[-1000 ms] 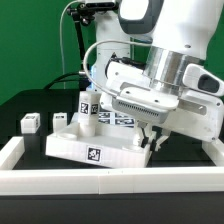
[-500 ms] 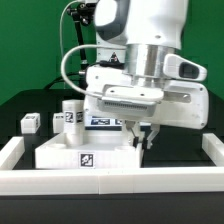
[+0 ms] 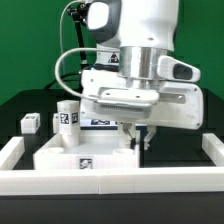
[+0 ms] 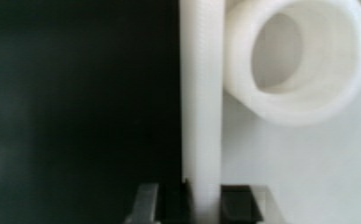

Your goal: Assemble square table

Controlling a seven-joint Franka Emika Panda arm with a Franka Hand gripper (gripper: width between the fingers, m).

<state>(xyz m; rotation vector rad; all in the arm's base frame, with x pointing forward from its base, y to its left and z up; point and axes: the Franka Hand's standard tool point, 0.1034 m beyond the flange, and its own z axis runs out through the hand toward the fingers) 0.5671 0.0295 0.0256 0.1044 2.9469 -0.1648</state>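
Note:
The square table slab [image 3: 85, 157] is a white tray-like piece with a tag on its front side. It lies on the black table just behind the front wall. A leg post [image 3: 67, 117] stands upright on its far left corner. My gripper [image 3: 138, 140] is shut on the slab's raised edge at the exterior view's right. In the wrist view the two dark fingertips [image 4: 157, 203] clamp the thin white edge [image 4: 202, 100], with a round socket [image 4: 310, 60] of the slab beside it.
A small tagged white part [image 3: 29, 123] lies at the exterior view's left. The marker board [image 3: 101, 122] lies behind the slab, mostly hidden by the arm. A low white wall [image 3: 110, 180] borders the front and both sides.
The slab has turned from an angled pose to square with the front wall and slid toward the exterior view's left. The gripper kept its hold on the edge and swung with it.

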